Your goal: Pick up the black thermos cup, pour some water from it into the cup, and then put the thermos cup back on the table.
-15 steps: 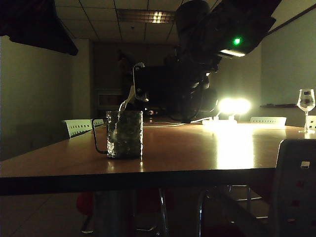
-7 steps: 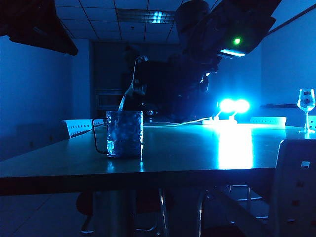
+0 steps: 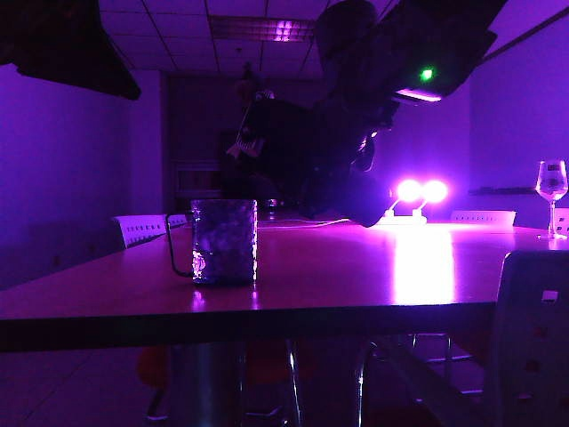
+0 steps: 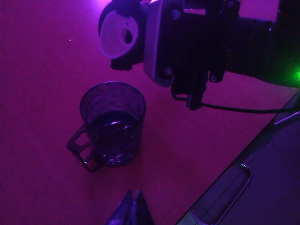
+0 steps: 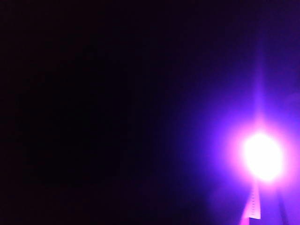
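The cup point(image 3: 224, 242), a dimpled glass mug with a loop handle, stands on the table point(image 3: 356, 276) with water in it point(image 4: 112, 123). Above it and a little to its right, my right gripper point(image 4: 151, 40) is shut on the black thermos cup point(image 4: 119, 33). The thermos cup point(image 3: 264, 142) is tilted with its pale open mouth toward the mug, and no stream falls from it. The right wrist view is dark apart from lamp glare. My left gripper point(image 4: 133, 202) hovers on the near side of the mug, its tips pressed together on nothing.
A stemmed wine glass point(image 3: 551, 182) stands at the far right of the table. Two bright lamps point(image 3: 420, 191) shine at the back edge. White chairs sit behind the table point(image 3: 142, 229) and at the front right point(image 3: 533, 338). The room is dark under purple light.
A stream of water ran from the thermos cup into the mug; it has stopped. The right wrist has rolled, raising the thermos mouth. The light went from yellow through blue to purple.
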